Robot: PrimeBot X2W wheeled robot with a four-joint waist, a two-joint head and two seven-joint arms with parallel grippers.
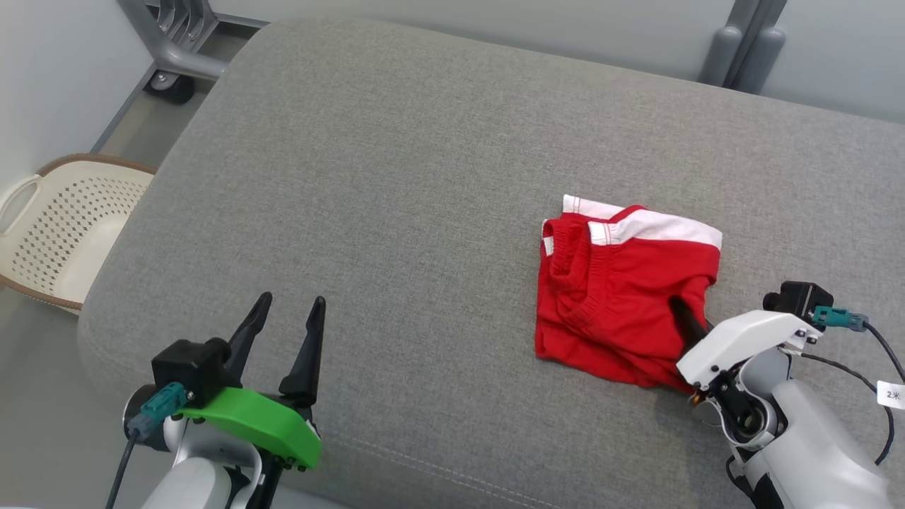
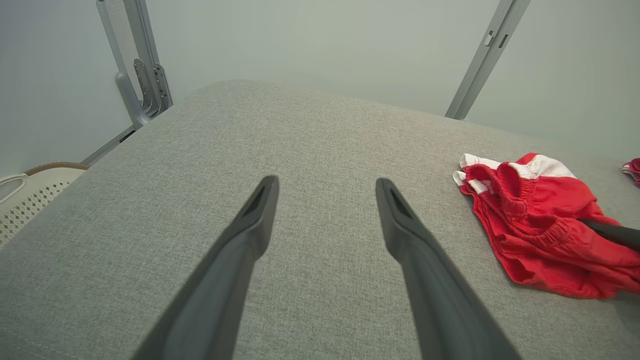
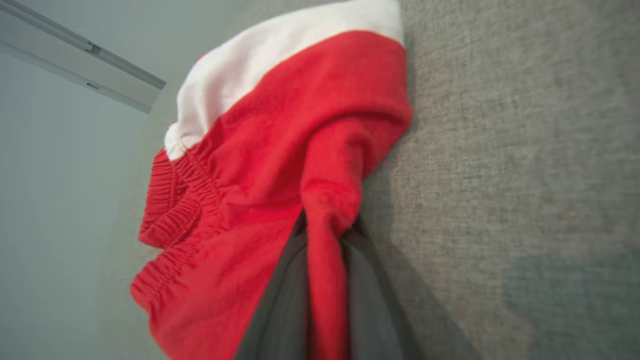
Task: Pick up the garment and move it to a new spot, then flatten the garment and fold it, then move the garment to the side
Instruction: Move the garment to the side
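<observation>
Right gripper (image 3: 327, 222) sits closest to the lens, its two dark fingers closed on a raised fold of the garment (image 1: 622, 297), with red cloth pinched between them. Garment is a pair of red shorts with a white band and elastic waist, bunched in a rough folded heap on the grey cushion (image 1: 396, 177), toward the cushion's right side and nearer its front edge than its back. The pinched spot is at the heap's near right corner. Left gripper (image 1: 292, 300) is over the cushion's front left part, fingers spread wide with nothing between them, well apart from the garment. Off the cushion's left edge, a cream perforated basket (image 1: 63, 226) with a brown rim stands on the floor. Beyond the cushion's back left corner is a grey metal frame (image 1: 177, 49) with a black castor (image 1: 170, 88).
</observation>
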